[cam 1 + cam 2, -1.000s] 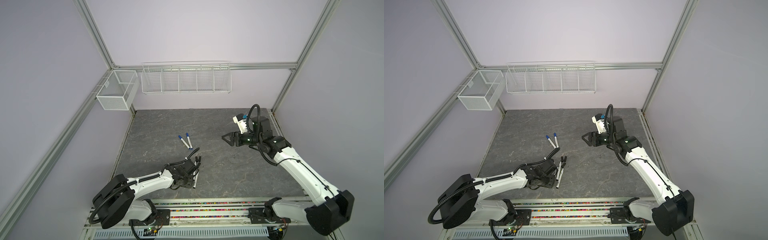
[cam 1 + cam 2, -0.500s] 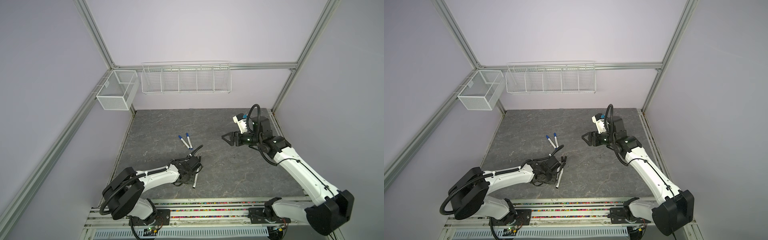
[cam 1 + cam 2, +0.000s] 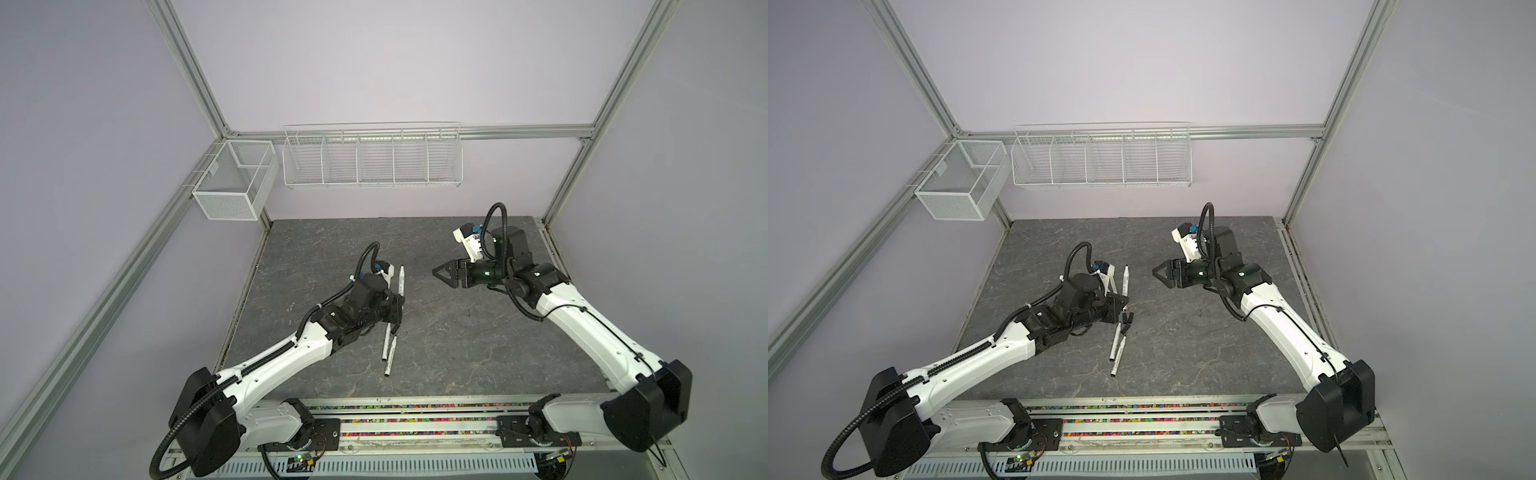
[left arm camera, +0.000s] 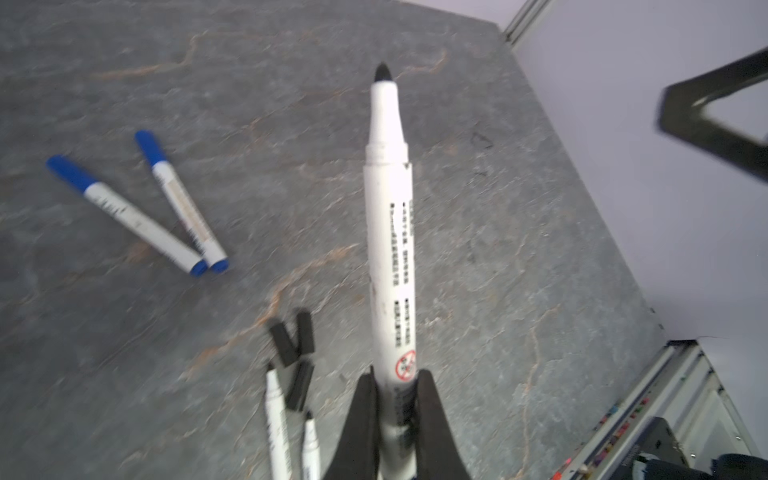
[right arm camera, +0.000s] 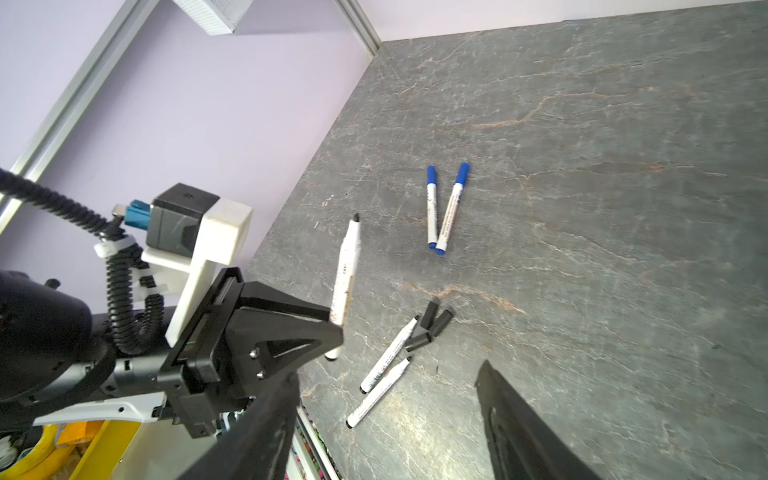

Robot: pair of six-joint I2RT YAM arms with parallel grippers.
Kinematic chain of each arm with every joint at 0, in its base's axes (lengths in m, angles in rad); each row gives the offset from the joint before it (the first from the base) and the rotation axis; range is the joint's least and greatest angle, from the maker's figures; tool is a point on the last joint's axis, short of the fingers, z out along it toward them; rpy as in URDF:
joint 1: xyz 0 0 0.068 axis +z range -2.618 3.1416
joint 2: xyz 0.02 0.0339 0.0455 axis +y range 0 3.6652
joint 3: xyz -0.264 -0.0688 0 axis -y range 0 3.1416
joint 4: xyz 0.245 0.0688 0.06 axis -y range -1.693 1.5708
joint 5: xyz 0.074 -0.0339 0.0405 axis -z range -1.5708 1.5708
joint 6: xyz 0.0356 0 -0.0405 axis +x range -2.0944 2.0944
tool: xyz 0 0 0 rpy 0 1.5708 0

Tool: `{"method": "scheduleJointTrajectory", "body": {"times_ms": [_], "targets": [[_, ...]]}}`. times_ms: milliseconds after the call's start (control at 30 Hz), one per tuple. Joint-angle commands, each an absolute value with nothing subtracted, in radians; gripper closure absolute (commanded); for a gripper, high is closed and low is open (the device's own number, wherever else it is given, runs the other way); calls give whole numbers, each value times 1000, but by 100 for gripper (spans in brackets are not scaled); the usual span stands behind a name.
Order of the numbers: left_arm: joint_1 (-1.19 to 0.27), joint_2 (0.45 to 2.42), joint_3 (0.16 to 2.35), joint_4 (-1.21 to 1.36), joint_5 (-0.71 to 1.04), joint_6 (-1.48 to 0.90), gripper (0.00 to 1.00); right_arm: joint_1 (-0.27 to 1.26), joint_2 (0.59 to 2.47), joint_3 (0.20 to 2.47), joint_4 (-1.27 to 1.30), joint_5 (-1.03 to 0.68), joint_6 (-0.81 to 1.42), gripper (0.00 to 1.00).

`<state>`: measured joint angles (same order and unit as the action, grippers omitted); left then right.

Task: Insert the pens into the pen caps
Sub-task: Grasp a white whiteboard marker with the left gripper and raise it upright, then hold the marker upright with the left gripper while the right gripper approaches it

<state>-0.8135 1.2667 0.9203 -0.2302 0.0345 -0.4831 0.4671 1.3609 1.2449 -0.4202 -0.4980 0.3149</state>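
— How far along is the capping?

— Two of five done, I'd judge. The blue pens (image 4: 124, 212) both wear their blue caps. They lie in a narrow V on the tabletop (image 4: 519, 270), well apart from the black caps (image 4: 305, 332), on the side away from the robot's base.

— And the black ones?

— None is capped. The left gripper (image 4: 395, 386) is clamped tight on the tail end of one black pen (image 4: 388, 249). It holds the pen just beside the caps, raised off the tabletop as far as I can tell. The bare black tip points away from the base.

— The caps themselves?

— Three, clustered. Two meet in a V and the third lies just beside them. All lie flat with no pen in them.

— Any other pens?

— Two loose black pens (image 5: 388, 353), uncapped and nearly parallel. Their tips sit just beside the caps and their barrels run back toward the base.

— The right gripper (image 3: 440, 274)?

— It hovers well to the right of the caps, jaws spread wide and empty.

— So the count?

— Five pens: two blue, three black. Five caps: two blue on their pens, three black loose. What's left, as I read it, is three insertions, and the held pen looks like the next. A cap must be picked up or steadied for it, and the right gripper is free for that.
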Motion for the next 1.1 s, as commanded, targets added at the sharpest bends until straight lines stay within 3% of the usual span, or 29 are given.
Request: {"method": "scheduleJointTrajectory", "body": {"times_ms": [0,433,867,1067], "targets": [[-813,1326,963,-131,175,-432,100,487,1398,1290,-379,-553,340,29],[-816,1343,996,-92,236,-396,100,493,1507,1321,-332,-560,357,47],[-821,1354,1008,-68,222,-396,100,494,1542,1293,-253,-616,426,78],[-821,1390,1042,-91,200,-400,100,494,1519,1277,-256,-628,434,86]]}}
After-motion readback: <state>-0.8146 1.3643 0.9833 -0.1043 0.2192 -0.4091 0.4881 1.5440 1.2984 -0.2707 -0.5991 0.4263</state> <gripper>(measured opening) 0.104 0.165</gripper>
